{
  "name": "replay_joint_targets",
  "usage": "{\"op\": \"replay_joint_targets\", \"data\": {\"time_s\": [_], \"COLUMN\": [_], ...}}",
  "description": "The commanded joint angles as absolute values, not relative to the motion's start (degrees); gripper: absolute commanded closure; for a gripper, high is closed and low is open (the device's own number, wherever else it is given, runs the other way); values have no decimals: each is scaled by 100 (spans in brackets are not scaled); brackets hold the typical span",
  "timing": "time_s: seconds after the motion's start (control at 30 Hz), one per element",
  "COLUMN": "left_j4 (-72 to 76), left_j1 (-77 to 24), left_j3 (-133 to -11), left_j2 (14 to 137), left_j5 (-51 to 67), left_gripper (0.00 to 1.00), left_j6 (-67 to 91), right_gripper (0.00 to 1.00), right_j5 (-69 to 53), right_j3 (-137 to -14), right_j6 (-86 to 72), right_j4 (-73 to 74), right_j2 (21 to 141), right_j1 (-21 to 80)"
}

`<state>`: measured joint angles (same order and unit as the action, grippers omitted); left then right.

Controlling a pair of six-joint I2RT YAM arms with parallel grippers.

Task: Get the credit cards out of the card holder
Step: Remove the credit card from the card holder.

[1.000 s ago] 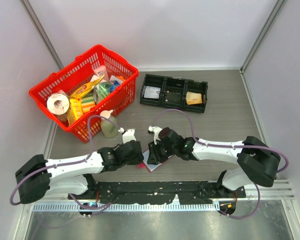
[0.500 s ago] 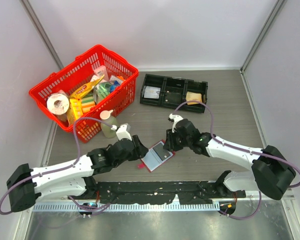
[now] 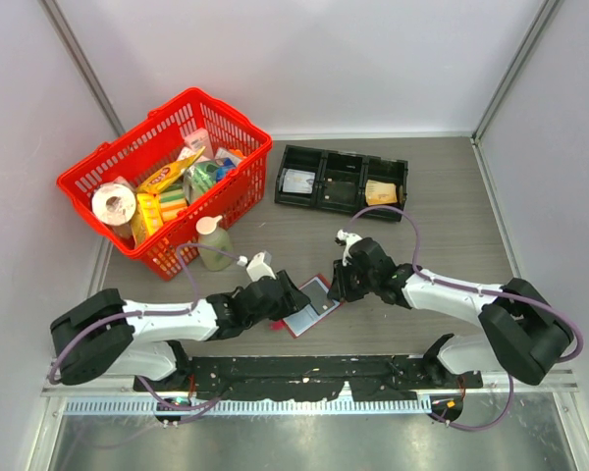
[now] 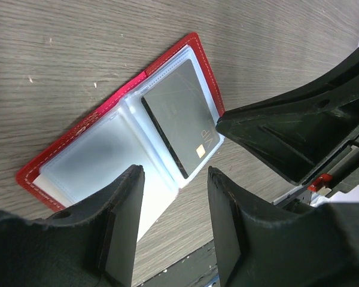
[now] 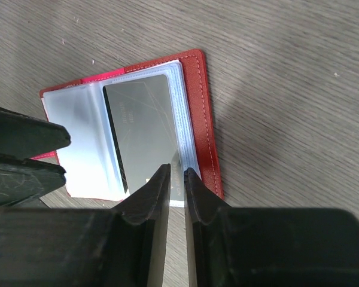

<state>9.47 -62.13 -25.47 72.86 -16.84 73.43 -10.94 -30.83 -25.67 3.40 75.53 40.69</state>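
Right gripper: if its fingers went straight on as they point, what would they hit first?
Probably the card holder, at its clear sleeve edge beside the credit card; the right gripper looks almost on it, though depth is unclear.

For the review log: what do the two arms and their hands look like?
The left arm and right arm both have white link shells with bulky black joints, and a thin purple cable loops loosely along each. The left hand and right hand are matt black, each with two flat, tapering fingers.
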Motion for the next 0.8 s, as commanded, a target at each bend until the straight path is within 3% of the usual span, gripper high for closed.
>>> {"op": "replay_joint_targets", "data": {"time_s": [0.0, 0.77], "left_j4": [1722, 3681], "left_j1": [-6240, -6275], "left_j3": [-2505, -1855], "left_j2": [7514, 8446], "left_j5": [-1653, -1248], "left_gripper": [51, 59], "left_j6": [7638, 8393], "right_gripper": [81, 84], "right_j5": [-1257, -1670], "right_j3": [-3024, -2733], "right_j6": [-2540, -2804], "right_j4": [-158, -360], "right_j2": [7655, 7866], "right_j1": [4061, 4061]}}
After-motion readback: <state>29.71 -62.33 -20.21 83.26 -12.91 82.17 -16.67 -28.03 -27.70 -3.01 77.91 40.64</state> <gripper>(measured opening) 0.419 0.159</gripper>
